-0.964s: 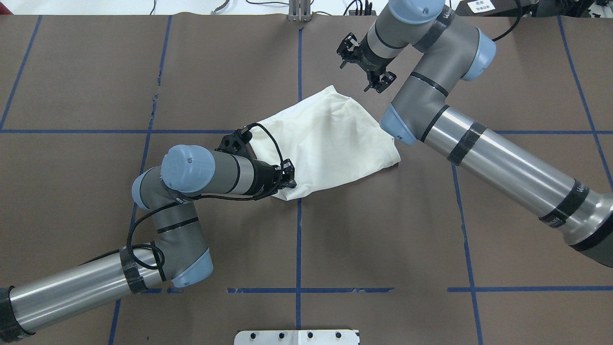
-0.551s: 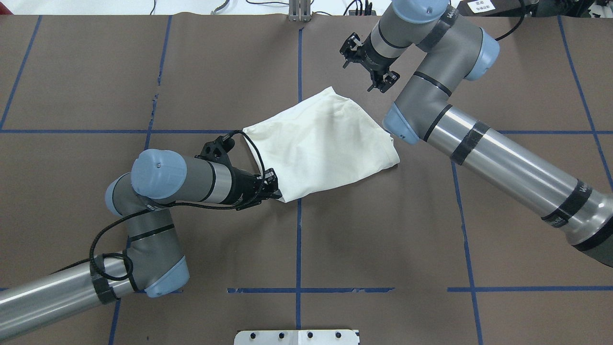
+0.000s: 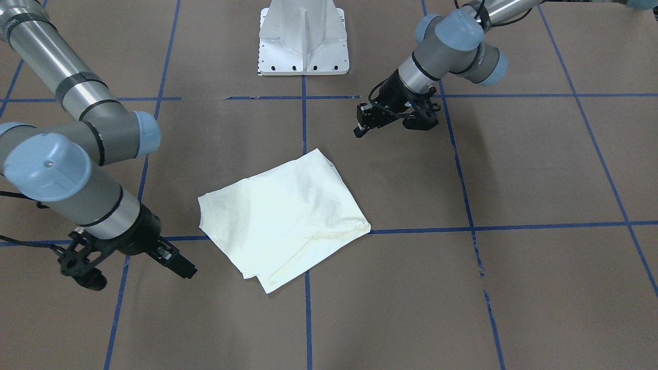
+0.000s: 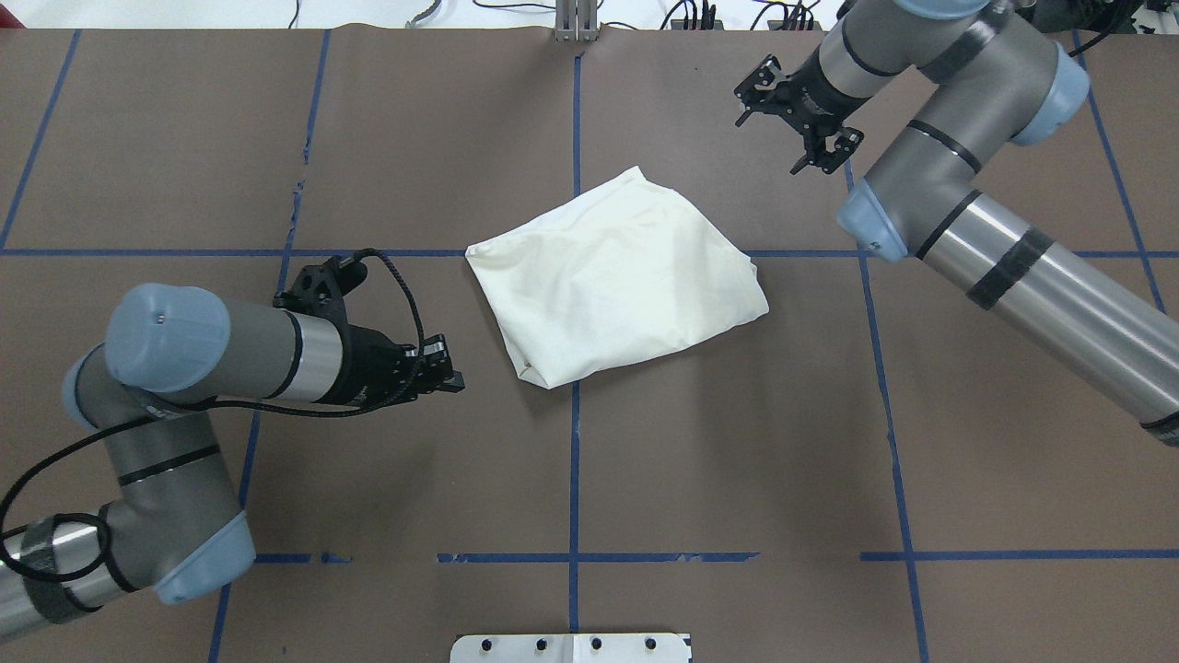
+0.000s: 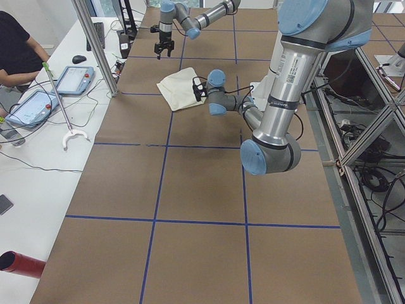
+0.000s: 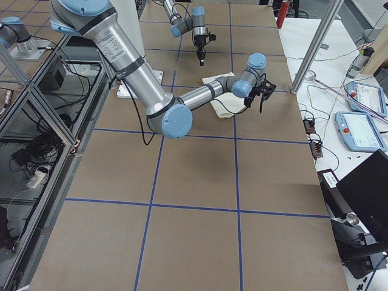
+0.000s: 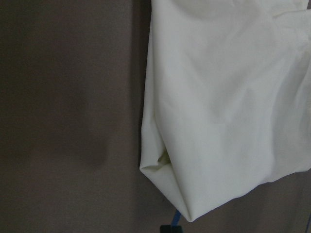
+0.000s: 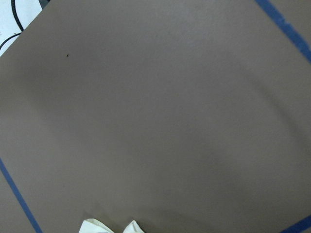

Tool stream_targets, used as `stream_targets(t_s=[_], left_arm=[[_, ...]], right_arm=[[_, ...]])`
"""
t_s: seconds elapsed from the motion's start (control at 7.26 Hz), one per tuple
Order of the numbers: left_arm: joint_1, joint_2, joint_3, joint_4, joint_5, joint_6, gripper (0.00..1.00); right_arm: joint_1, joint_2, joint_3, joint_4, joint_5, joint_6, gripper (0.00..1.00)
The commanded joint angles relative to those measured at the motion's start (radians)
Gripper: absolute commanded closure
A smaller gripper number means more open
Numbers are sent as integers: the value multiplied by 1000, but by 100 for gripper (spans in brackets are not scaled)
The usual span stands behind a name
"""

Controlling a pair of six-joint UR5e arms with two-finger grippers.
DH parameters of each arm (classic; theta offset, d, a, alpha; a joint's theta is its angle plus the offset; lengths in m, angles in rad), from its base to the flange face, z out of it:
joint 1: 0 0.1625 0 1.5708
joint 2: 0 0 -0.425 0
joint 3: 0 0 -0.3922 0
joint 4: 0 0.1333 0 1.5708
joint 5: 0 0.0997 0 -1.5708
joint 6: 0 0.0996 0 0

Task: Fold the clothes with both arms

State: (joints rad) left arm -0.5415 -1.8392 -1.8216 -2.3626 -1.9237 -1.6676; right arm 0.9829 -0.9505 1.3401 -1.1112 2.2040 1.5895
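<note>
centrally, folded shirt (image 4: 617, 276) — brown table (image 4: 184, 138), blue tape (image 4: 574, 460).

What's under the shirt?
The shirt lies flat on the brown table, covering a crossing of blue tape lines. Its underside and folded-in layers are hidden.

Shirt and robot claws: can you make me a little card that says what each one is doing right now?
Shirt: folded cream shirt, plain side up, lying on the table
Picture on shirt: none showing
Left claw: closed, beside the shirt's nearest corner, not touching it
Right claw: open, out past the shirt's far side, not touching it
Holding anything: neither claw
Table: brown, marked with blue tape lines
</note>
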Motion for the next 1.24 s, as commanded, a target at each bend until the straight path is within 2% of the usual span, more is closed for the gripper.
stream_targets(t_s=[0.0,0.14,0.28,0.41,0.55,0.83,1.1], left_arm=[[-136,153,-77,36,-55,281,100],[-235,226,-76,34,-99,468,98],[-333,303,-68,36,-125,694,88],[-413,358,-67,40,-135,850,70],[-498,380,-46,75,-187,965,52],[-732,365,27,310,-286,1399,0],[-886,300,59,519,-319,1555,0]], right_arm=[[71,-242,210,-6,56,-238,0],[98,-354,281,-7,54,-417,0],[132,-461,322,-9,54,-636,0],[160,-549,336,-9,54,-831,0],[189,-609,341,-27,68,-946,0],[235,-706,346,-75,147,-1084,0],[294,-738,347,-91,155,-1143,0]])
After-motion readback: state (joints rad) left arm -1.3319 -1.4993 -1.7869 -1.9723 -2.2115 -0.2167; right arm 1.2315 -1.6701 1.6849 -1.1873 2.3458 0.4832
